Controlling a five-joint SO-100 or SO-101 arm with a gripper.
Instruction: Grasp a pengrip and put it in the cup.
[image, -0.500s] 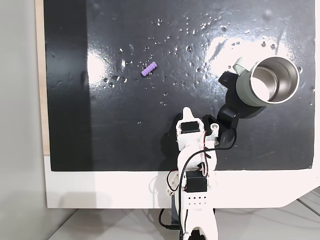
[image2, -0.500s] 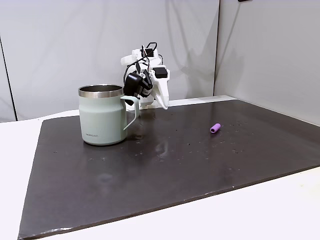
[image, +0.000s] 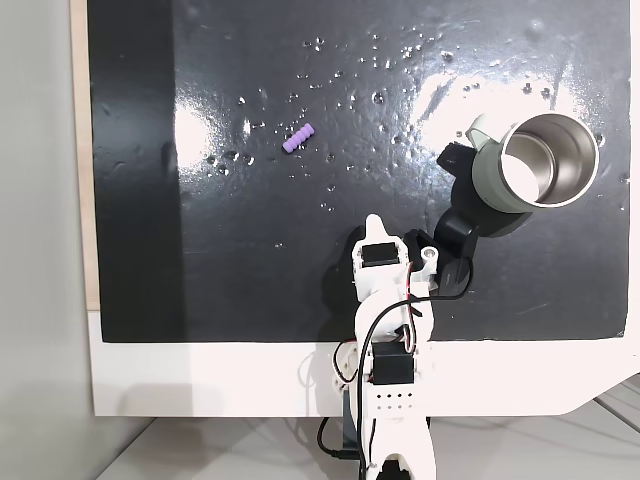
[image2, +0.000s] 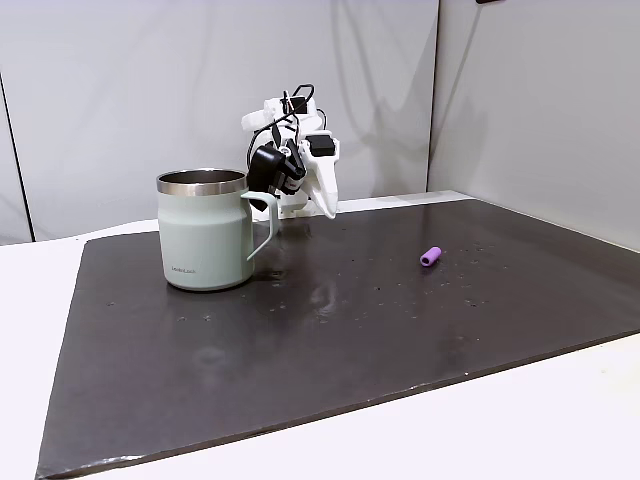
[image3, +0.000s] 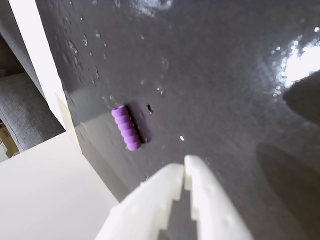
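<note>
pengrip (image: 298, 137): laid on the mat (image: 250, 260), mid-left in a fixed view
cup (image: 535, 163): stood near the mat's right edge

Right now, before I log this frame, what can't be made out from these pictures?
- Cup floor: in a fixed view its wall hides the inside; in another fixed view glare on the steel washes it out.
- Pengrip ribs: too small there; clear in the wrist view.
- Claw: tips meet, rest cut off by the bottom edge.
- Mat: cropped in the wrist view.
</note>
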